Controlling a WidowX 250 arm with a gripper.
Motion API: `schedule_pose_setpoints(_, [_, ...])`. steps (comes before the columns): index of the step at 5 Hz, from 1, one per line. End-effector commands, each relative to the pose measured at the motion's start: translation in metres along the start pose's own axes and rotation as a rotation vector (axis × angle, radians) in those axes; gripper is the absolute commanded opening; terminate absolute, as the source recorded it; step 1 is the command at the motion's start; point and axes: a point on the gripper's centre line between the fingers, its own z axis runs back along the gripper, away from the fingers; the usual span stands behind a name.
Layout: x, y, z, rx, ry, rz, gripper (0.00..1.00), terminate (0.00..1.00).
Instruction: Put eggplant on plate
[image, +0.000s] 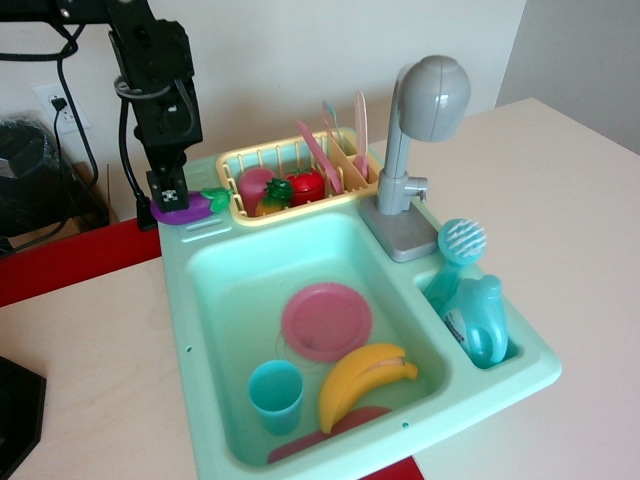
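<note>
Sideways, eggplant (196, 207) lies, green cap toward rack; gripper (168, 196) partly covers it, grip unclear.

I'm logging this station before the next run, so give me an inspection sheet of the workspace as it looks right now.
Surface: light table carrying a mint toy sink; red strip along its back-left edge.
Job's things: eggplant lies on the sink's back-left ledge, partly hidden by the gripper; plate flat in the basin, nothing on it.
Clutter: banana, teal cup, darker dish under the banana, yellow rack holding toy food and upright utensils, grey faucet, teal bottle and brush.
Grippers: gripper down on the eggplant; jaws' state not visible.
Cables: black cables hang behind the arm.
Surroundings: wall outlet, pale wall.
</note>
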Motion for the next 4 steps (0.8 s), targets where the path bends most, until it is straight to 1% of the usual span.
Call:
schedule_pose_setpoints(1, [0.002, -0.002, -0.016, 0.009, 0.022, -0.003, 1.0, 0.0])
schedule_pose_setpoints(2, [0.006, -0.004, -0.029, 0.007, 0.022, 0.003, 1.0, 0.0])
schedule_pose_setpoints(3, [0.006, -0.006, -0.039, 0.052, -0.042, 0.033, 0.0, 0.0])
schedule_pose_setpoints(4, [0.003, -0.003, -0.04, 0.078, -0.066, 0.054, 0.0, 0.0])
